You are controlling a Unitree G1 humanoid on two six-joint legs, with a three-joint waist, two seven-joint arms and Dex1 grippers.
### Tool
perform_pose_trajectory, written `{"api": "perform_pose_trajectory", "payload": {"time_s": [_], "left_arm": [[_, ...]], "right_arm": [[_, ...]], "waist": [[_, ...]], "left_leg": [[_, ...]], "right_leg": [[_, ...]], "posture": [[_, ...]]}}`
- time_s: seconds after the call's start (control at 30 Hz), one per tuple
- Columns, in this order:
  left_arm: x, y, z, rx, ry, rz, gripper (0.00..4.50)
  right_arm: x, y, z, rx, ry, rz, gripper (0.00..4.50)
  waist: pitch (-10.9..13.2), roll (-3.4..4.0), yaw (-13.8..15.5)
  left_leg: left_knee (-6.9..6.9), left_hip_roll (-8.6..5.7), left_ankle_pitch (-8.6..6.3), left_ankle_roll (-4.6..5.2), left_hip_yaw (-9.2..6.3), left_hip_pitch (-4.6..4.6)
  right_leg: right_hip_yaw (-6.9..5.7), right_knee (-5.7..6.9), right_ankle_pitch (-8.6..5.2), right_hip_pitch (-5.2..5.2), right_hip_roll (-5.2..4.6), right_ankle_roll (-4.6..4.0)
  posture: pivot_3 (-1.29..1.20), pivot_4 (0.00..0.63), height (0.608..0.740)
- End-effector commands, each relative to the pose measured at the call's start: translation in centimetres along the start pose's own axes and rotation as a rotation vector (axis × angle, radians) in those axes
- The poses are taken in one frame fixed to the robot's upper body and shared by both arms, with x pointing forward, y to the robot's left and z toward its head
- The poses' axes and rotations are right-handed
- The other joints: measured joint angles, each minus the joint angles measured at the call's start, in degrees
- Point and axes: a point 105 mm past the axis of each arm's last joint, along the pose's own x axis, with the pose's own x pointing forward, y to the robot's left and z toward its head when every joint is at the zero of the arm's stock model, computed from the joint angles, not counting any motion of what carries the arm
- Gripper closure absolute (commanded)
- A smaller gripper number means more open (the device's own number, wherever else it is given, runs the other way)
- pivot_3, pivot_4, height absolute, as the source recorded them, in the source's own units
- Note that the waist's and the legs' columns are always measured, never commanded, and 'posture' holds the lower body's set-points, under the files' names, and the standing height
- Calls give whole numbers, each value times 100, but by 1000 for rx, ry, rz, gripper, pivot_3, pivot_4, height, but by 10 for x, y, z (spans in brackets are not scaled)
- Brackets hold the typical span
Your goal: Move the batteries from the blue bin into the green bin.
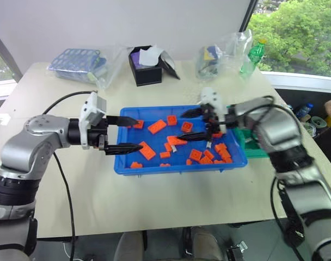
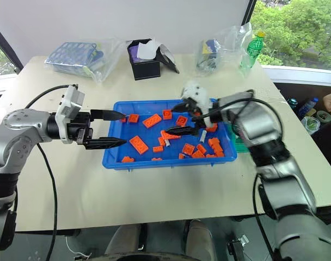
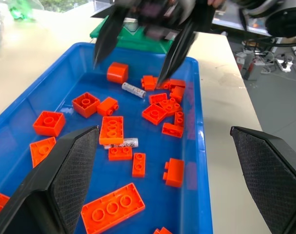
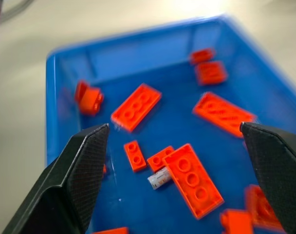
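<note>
No legible text: dark print on the batteries (image 3: 134,89) in the blue bin (image 3: 199,146) is unreadable.

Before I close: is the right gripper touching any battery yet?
Apart. Left wrist view shows the right gripper open above the blue bin, its fingertips clear of the battery.

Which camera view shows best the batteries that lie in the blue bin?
The left wrist view: two batteries lie there plain among the orange bricks in the blue bin. The right wrist view shows one battery, half hidden beside a brick. In the head views a battery is only a thin pale stroke near the open right gripper.
</note>
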Motion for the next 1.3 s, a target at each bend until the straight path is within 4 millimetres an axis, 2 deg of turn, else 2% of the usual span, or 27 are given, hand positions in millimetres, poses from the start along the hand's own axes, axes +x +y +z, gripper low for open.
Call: {"api": "perform_pose_trajectory", "payload": {"time_s": [0.03,0.27,0.47,0.57,0.67,0.8,0.97,1.13,1.2,1.3], "left_arm": [[-5,-6,12,55,-12,20,0],[-7,-14,13,59,-7,46,0],[-10,-14,14,58,-9,75,0],[-11,-15,14,59,-10,81,0],[-11,-13,14,59,-13,86,0],[-9,-12,15,60,-16,82,0],[-8,-11,15,56,-16,73,0],[-9,-9,14,51,-15,74,0],[-9,-9,14,50,-14,74,0],[-9,-8,13,41,-13,72,0]], "right_arm": [[10,-17,-9,-103,75,10,75],[22,-25,-38,-164,163,46,75],[26,-29,-46,-141,156,21,75],[30,-31,-43,-121,119,1,828],[32,-31,-42,-110,108,-6,2472],[32,-31,-38,-112,83,-10,4361],[30,-36,-1,-80,-62,-43,4361],[40,-17,28,-139,-131,-19,4361],[42,-12,36,-78,-156,-38,4361],[46,4,39,-33,-173,-34,3596]], "waist": [[-1,-2,-17],[1,-3,-36],[4,3,-127],[3,2,-158],[4,3,-161],[7,7,-145],[9,11,-146],[8,9,-148],[8,10,-143],[8,9,-108]], "left_leg": [[1,-2,0,0,0,0],[0,-9,1,-1,-6,6],[2,-8,2,-3,-9,14],[-1,-8,2,-3,-9,15],[-3,-8,2,-3,-9,16],[0,-9,2,-3,-10,19],[1,-9,2,-3,-10,18],[-2,-8,3,-3,-12,20],[-3,-8,2,-4,-12,21],[0,-9,2,-4,-13,19]], "right_leg": [[1,3,4,2,0,-4],[8,53,24,9,-1,-1],[9,58,22,12,0,1],[9,61,25,12,0,0],[9,63,26,12,1,1],[10,60,25,17,1,1],[11,62,25,19,1,0],[11,68,26,18,2,1],[11,68,26,18,3,1],[12,67,26,19,1,0]], "posture": [[0,150,716],[0,150,716],[0,150,716],[0,150,716],[0,150,716],[0,150,716],[0,150,716],[0,150,716],[0,150,716],[0,150,716]]}}
